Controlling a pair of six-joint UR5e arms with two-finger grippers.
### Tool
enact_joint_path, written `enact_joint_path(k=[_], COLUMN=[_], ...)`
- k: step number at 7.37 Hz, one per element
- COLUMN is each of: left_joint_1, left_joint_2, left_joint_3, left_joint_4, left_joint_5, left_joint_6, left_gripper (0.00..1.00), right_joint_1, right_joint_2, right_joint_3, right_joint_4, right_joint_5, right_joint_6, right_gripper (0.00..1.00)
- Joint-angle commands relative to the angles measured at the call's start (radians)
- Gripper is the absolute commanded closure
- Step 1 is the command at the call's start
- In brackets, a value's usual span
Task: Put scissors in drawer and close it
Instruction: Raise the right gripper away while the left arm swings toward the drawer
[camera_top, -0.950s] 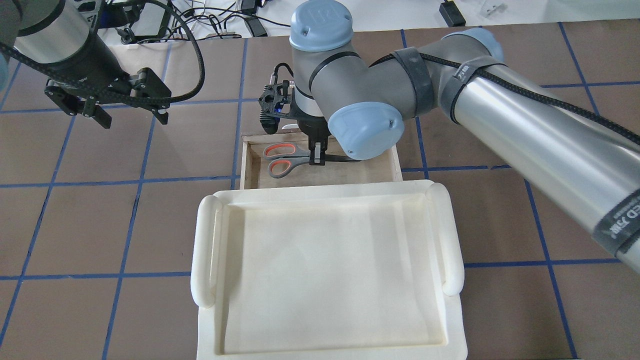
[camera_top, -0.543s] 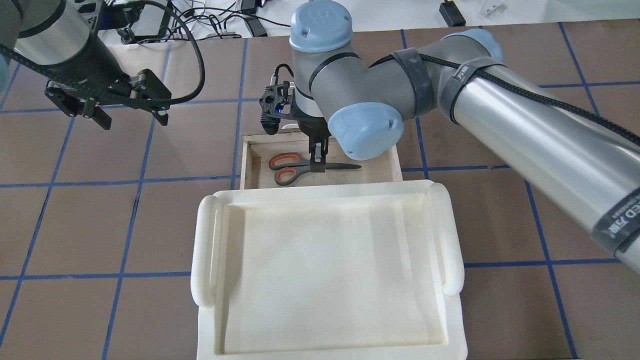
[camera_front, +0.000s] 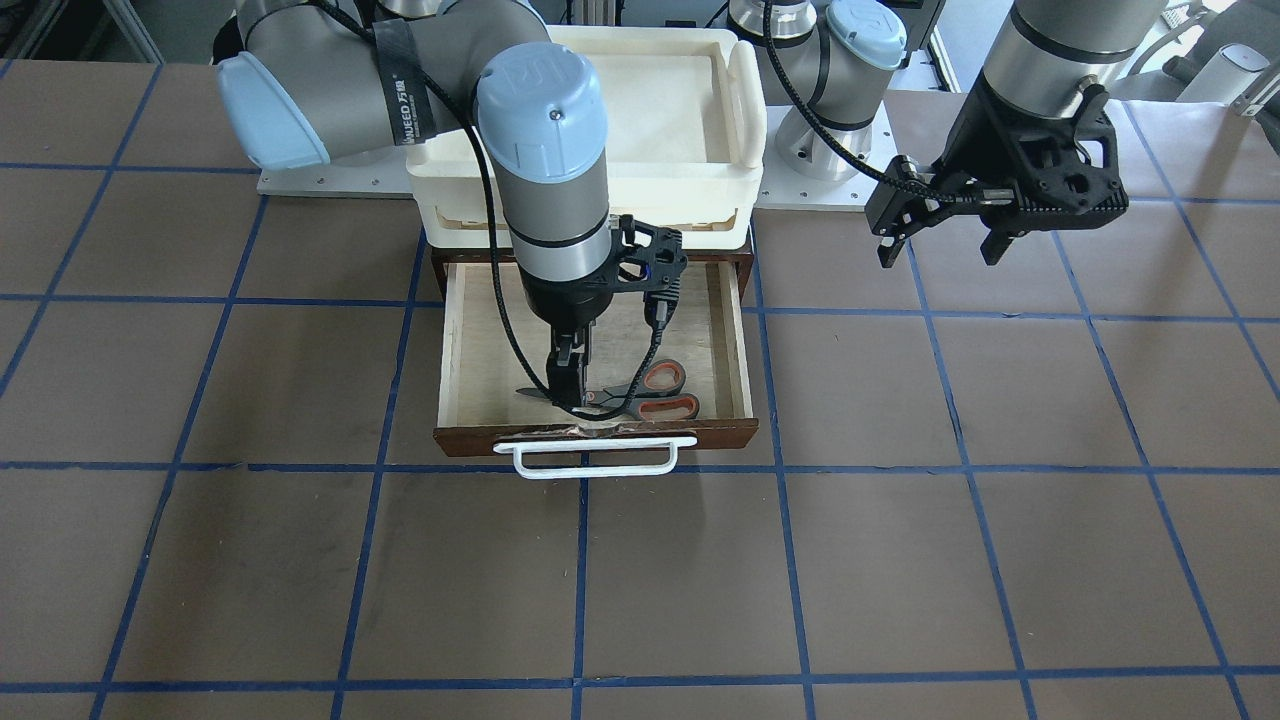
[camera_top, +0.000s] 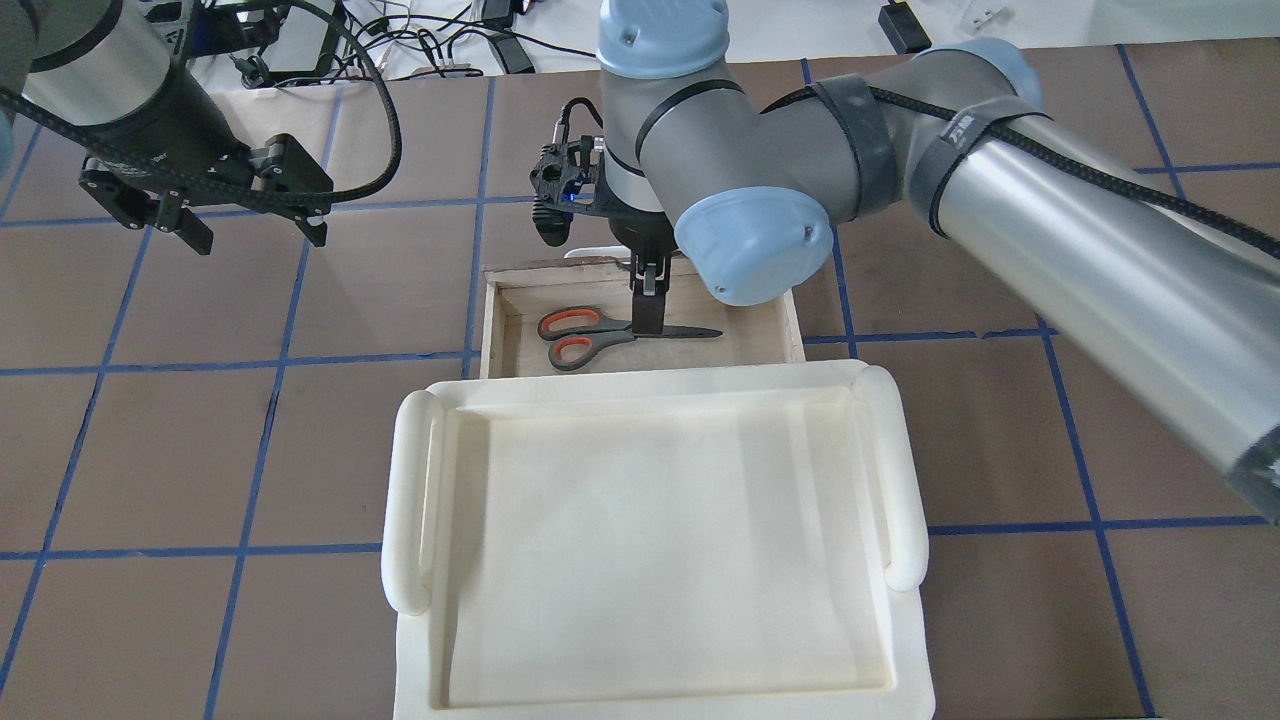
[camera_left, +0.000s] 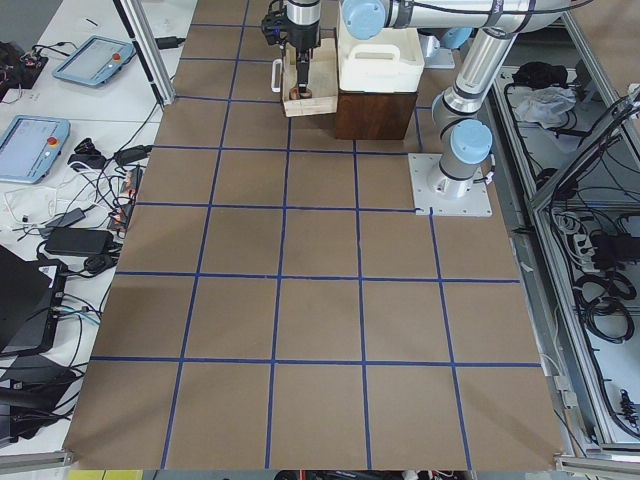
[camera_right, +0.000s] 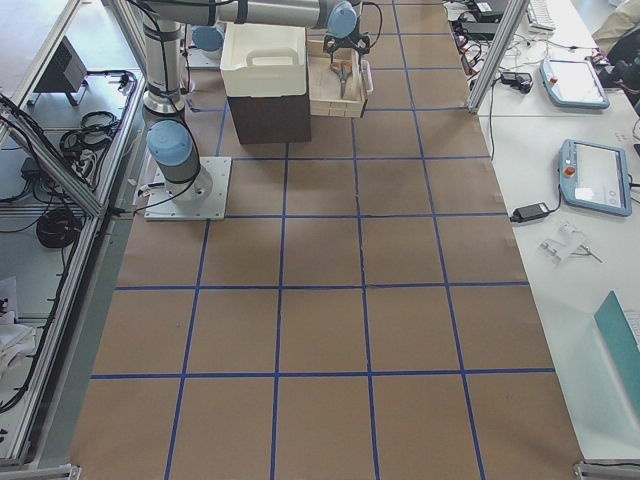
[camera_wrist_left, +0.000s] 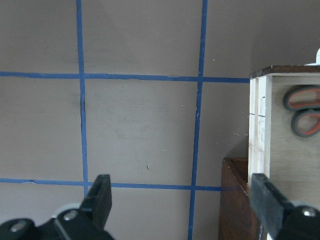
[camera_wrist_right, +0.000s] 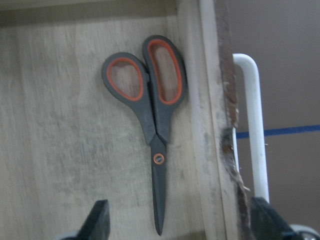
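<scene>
The scissors (camera_top: 598, 336), grey-handled with orange-red inner loops, lie flat on the pale floor of the open drawer (camera_top: 489, 320), near its front wall. They also show in the front view (camera_front: 660, 394) and the right wrist view (camera_wrist_right: 158, 125). My right gripper (camera_top: 648, 312) hangs open just above the blades, touching nothing; in the right wrist view (camera_wrist_right: 181, 227) its fingers stand wide apart either side of the blade tip. The drawer's white wire handle (camera_front: 594, 457) sticks out at its front. My left gripper (camera_top: 255, 236) is open and empty, above the table to the drawer's left.
A cream-white plastic tray (camera_top: 410, 500) sits on top of the dark-brown cabinet (camera_left: 375, 115) that houses the drawer. Cables and devices (camera_top: 440, 40) lie beyond the table's far edge. Brown table surface with blue tape lines (camera_front: 640, 580) spreads in front of the drawer.
The scissors went from tilted in my right gripper to lying flat on the drawer floor. The right gripper has let go and lifted slightly. The left arm shifted a little left.
</scene>
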Motion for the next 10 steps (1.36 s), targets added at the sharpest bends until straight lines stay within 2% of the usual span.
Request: enact_joint_path(k=[1, 3, 4, 5, 6, 8, 9, 10], left_joint_1=[0.034, 0.041, 0.041, 0.039, 0.024, -0.068, -0.111, -0.154], left_joint_2=[-0.009, -0.033, -0.047, -0.067, -0.094, -0.171, -0.220, -0.261], left_joint_3=[0.001, 0.000, 0.012, 0.018, 0.023, 0.093, 0.137, 0.162], left_joint_4=[0.011, 0.052, 0.055, 0.055, 0.139, 0.175, 0.178, 0.184], left_joint_5=[-0.013, -0.004, -0.006, -0.017, -0.018, -0.015, -0.015, -0.014], left_joint_6=[0.000, 0.081, 0.081, 0.069, 0.027, -0.084, -0.136, -0.181], left_gripper=[0.00, 0.00, 0.00, 0.00, 0.00, 0.00, 0.00, 0.00], right_joint_1=[-0.140, -0.282, -0.343, -0.369, -0.368, -0.298, -0.249, -0.209], right_joint_2=[-0.108, -0.208, -0.254, -0.300, -0.319, -0.327, -0.322, -0.321], right_joint_3=[0.008, 0.011, 0.011, 0.011, 0.014, 0.023, 0.023, 0.023], right_joint_4=[0.016, 0.145, 0.217, 0.287, 0.308, 0.306, 0.303, 0.299], right_joint_5=[-0.009, -0.009, -0.009, -0.004, 0.004, -0.013, -0.057, -0.062], right_joint_6=[0.008, 0.012, 0.062, 0.205, 0.411, 0.764, 0.947, 1.040], right_gripper=[0.00, 0.00, 0.00, 0.00, 0.00, 0.00, 0.00, 0.00])
